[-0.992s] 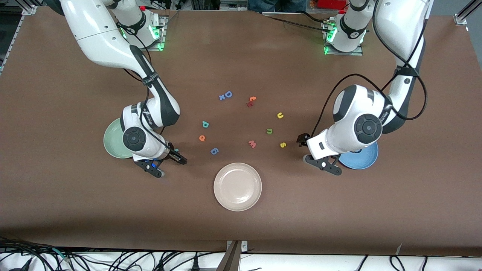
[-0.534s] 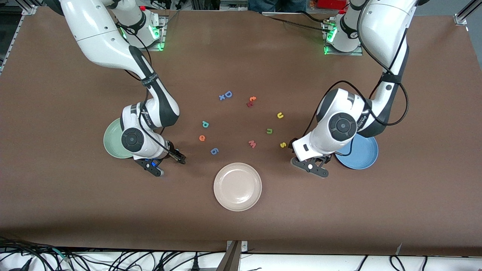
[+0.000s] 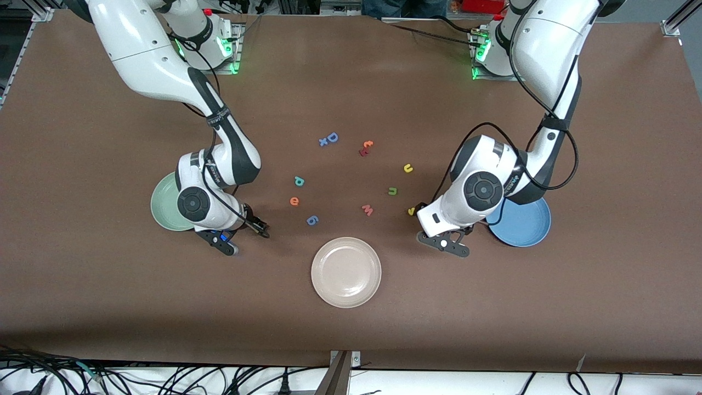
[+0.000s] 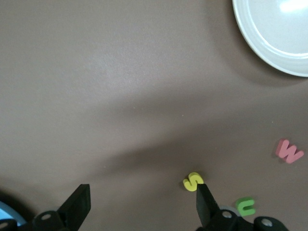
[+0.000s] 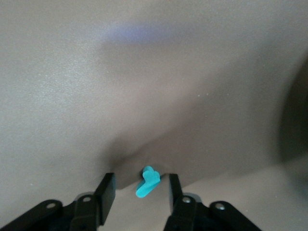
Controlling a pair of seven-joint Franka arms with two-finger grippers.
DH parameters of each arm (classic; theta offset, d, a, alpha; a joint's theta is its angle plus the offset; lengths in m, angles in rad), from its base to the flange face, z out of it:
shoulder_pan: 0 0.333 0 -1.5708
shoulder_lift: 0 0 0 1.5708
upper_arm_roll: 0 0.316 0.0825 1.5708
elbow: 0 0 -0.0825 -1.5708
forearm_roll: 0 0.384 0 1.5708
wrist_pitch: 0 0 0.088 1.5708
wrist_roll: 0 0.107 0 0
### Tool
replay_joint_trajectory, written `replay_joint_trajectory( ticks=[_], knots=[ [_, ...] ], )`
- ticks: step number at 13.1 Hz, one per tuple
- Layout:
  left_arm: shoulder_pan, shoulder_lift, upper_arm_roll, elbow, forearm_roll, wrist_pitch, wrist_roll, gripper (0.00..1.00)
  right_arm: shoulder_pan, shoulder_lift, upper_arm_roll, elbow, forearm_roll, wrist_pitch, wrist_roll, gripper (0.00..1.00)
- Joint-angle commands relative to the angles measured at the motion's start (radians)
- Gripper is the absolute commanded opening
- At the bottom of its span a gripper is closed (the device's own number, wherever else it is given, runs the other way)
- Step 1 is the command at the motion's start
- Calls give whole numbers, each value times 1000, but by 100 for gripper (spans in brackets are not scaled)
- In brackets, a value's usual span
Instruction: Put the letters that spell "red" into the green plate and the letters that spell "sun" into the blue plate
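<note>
Teal r [image 5: 147, 182] sits between the fingers of the right hand [image 5: 140, 185], low over the bench [image 3: 493, 307] just beside the green plate [image 3: 162, 211]. Over the last second those fingers have drawn in from wide. They are still apart, with a thin gap on each side of the r, so it is not clamped yet. My read: grasp in progress, first "red" letter about to be taken.

The left hand [image 4: 142, 192] has swung off the blue plate [image 3: 526, 230] toward the middle of the bench. Its fingers are spread wide, and the yellow s [image 4: 193, 181] lies on the bench well below them, off-centre. It likely needs a small shift before closing.

The teal d [image 3: 299, 180], orange e [image 3: 294, 201], yellow u [image 3: 408, 168] and green n [image 3: 392, 191] haven't moved, loose mid-bench between the arms. No letter shows on what's visible of either plate, so the task is barely begun.
</note>
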Motion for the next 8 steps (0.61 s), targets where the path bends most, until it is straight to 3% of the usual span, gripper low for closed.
replay_joint_trajectory(
  ticks=[1,2,6,8],
  knots=[
    [-26,36,11,36,36,-3,-79,97,-7,-16,0,-19,18,-5,-14,44],
    [-38,38,11,36,38,14,-99,97,-7,-16,0,-19,18,-5,-14,41],
    [-51,52,10,33,38,29,-205,97,-7,-16,-2,-19,18,-6,-13,4],
    [-51,53,11,32,38,29,-262,97,-7,-16,0,-19,18,-6,-6,0]
  ],
)
